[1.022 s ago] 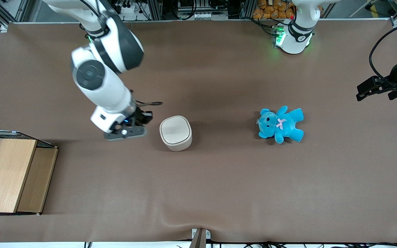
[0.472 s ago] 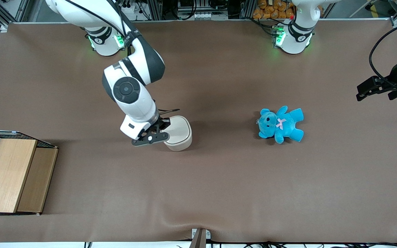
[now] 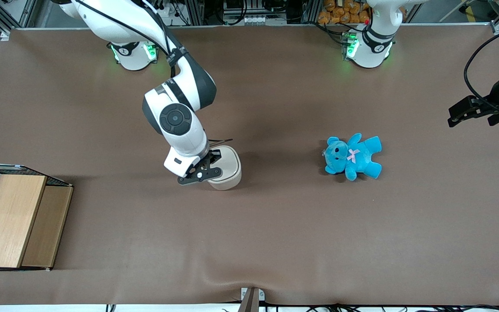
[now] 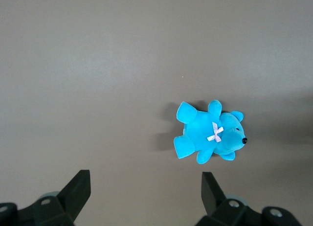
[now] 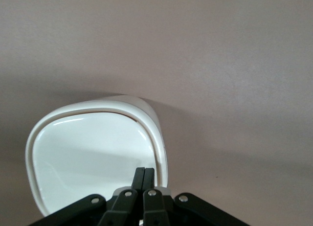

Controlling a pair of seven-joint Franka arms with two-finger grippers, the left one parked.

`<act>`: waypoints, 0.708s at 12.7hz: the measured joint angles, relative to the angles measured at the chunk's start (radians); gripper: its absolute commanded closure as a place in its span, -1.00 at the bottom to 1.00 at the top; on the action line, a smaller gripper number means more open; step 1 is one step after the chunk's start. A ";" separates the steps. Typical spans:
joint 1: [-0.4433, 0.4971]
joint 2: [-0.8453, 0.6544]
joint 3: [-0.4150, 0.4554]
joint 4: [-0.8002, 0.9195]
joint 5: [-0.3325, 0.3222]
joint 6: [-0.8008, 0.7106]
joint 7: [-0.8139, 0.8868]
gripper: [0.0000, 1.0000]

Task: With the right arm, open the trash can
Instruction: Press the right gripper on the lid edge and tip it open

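The cream-white trash can [image 3: 228,169] stands on the brown table with its lid down. The right arm [image 3: 176,117] reaches over it, and its black gripper [image 3: 208,167] sits above the lid on the working arm's side, covering part of it. In the right wrist view the gripper [image 5: 145,173] has its two fingers pressed together with nothing between them, just over the smooth white lid [image 5: 93,152] near its rim. A thin dark gap shows along the lid's edge.
A blue teddy [image 3: 352,157] lies beside the can toward the parked arm's end; it also shows in the left wrist view [image 4: 210,135]. A wooden box with wire mesh [image 3: 11,216] stands at the working arm's end, nearer the front camera.
The right arm has swung from beside the trash can to over it. The gripper now covers part of the lid. The can and teddy have not moved.
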 measured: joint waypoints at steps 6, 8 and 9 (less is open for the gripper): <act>0.001 0.025 0.000 -0.001 -0.014 0.034 0.015 1.00; 0.001 0.027 0.000 0.000 -0.015 0.038 0.017 1.00; 0.001 0.028 0.000 0.000 -0.015 0.038 0.019 1.00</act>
